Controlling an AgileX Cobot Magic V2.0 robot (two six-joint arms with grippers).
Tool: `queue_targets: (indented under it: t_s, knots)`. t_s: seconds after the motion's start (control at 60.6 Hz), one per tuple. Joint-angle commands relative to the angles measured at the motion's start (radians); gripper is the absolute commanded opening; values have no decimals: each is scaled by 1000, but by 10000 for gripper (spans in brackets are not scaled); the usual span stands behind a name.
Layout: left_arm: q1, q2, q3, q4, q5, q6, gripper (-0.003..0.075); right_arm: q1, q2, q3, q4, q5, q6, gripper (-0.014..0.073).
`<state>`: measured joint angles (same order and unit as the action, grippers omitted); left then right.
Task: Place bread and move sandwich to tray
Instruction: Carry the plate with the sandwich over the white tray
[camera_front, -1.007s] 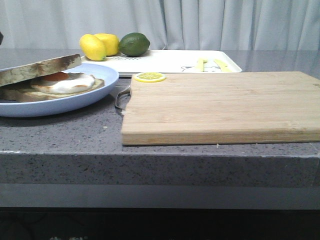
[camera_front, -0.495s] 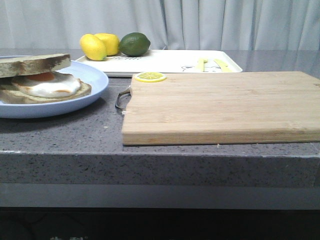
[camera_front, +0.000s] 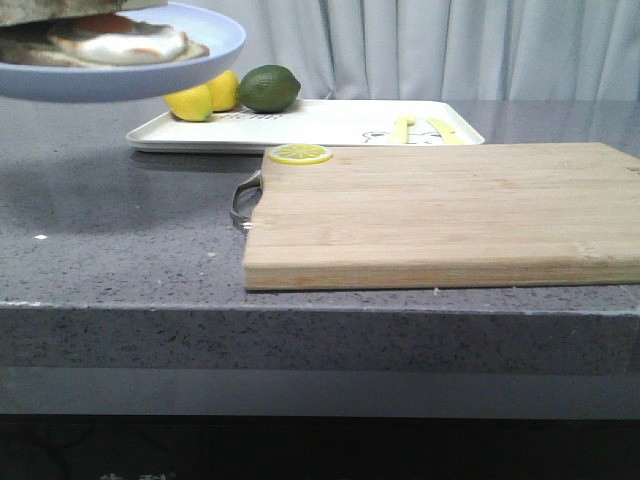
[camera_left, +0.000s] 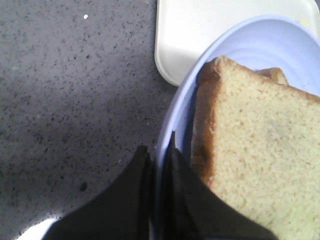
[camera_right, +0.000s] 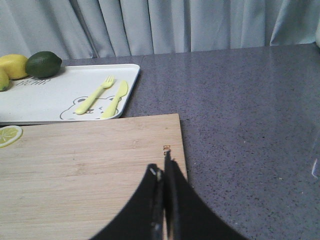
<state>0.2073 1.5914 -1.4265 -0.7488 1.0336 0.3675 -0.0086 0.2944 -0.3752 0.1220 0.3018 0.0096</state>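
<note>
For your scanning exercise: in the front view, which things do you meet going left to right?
Pale blue plate held aloft → dark green lime → yellow lemon slice on the wooden cutting board → yellow fork and knife on the white tray.

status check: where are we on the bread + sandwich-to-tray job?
Bread placement looks done: the bread lies on top of the sandwich. In hand: the left gripper is shut on the blue plate rim, plate raised off the counter near the tray. Left: getting the sandwich onto the tray and releasing. The right gripper is shut, empty, over the cutting board.
</note>
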Motion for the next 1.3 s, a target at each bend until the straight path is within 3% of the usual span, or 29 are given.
queue_targets:
  t_s: [0.0,0.281,0.743,0.875,1.287]
  knots:
    - [-17,6,-110,-70,-19,-62,-20,-8,8,-26,4,-76,0,-60]
    - [-153,266,-500,110,5,-242,-20,-8,8,-26,50,-74,0,-60]
    - [-262,819,-1341,110,221,-479,-20,-8,10,-26,49,-68,0,-60]
    - [-262,888,-1426,56,223,-501,-20,-8,10,-26,49,-68,0,-60]
    - [-291,932,-1426,-52,153,-410,-20,-8,11,-26,48,-68,0,-60]
